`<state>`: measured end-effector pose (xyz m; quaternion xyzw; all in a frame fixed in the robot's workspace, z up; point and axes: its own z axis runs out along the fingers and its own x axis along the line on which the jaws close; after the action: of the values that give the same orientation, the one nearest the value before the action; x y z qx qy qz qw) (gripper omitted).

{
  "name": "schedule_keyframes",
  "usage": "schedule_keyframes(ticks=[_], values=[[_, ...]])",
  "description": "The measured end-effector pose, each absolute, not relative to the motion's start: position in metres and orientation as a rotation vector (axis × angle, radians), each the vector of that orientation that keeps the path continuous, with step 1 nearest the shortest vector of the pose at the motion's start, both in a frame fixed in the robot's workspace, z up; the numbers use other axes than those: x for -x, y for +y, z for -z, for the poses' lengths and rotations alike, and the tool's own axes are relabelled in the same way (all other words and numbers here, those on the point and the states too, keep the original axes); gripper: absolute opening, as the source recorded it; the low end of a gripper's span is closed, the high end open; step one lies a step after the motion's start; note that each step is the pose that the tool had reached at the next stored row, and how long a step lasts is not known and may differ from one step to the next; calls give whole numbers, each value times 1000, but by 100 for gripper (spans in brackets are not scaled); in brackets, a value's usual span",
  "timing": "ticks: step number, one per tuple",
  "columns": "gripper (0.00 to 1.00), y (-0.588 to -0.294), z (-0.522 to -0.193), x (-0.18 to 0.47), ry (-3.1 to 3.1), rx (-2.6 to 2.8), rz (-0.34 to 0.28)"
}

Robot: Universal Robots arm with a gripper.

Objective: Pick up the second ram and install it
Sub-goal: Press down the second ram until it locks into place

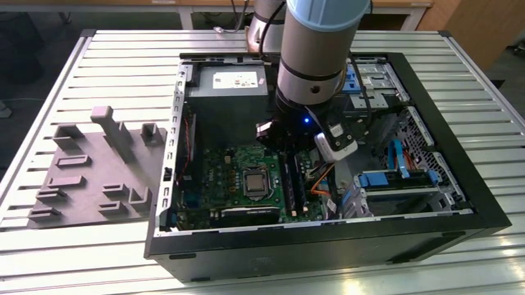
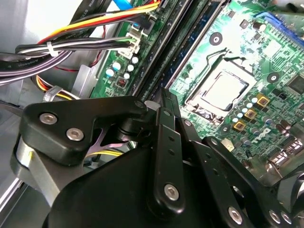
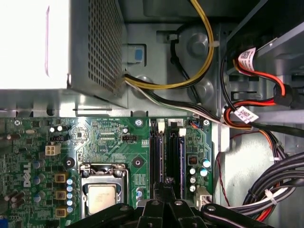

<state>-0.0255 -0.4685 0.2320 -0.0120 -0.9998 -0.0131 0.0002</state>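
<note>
Over motherboard [image 3: 109, 137] slots, gripper [image 3: 164, 190] fingers pressed together, nothing visibly held

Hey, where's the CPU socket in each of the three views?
Exterior view: CPU socket, on the exterior view's left of the RAM slots.
First wrist view: CPU socket, beside the RAM slots.
Second wrist view: CPU socket, beside the RAM slots.
Shared landmark: the RAM slots.
</note>
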Motion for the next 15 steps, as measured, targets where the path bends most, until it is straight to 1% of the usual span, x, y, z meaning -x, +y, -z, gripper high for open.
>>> schedule_keyframes(ticks=[15], values=[[11, -459, -232, 26, -3141, 38, 41]])
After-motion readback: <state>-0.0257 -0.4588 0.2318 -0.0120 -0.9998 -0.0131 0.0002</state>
